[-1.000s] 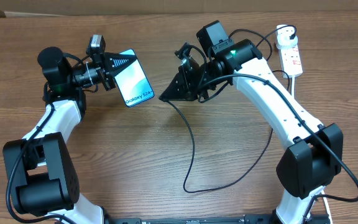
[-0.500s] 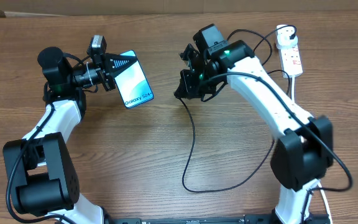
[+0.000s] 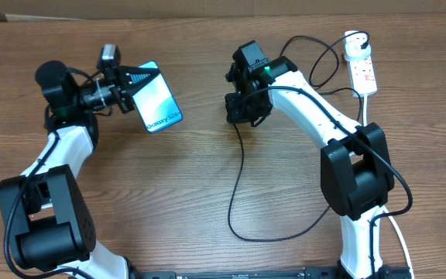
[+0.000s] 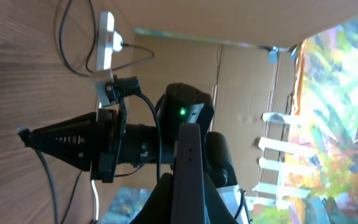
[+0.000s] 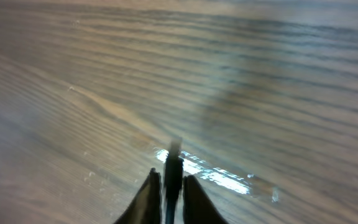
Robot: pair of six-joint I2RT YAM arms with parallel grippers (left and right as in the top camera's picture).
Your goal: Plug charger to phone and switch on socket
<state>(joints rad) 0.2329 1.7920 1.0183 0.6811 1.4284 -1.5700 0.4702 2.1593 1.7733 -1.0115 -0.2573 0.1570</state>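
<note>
right gripper has turned nose-down over the desk, starting to open at the charger tip, farther toward 3 o'clock from the phone than before. left gripper clamps the phone, shifted toward 9 o'clock; its long axis runs 11 to 5, galaxy end at 5.

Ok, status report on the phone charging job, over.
Left gripper shut on phone, held up. Right gripper starting to open at charger tip, pointing down. Not plugged in. Nothing between.
</note>
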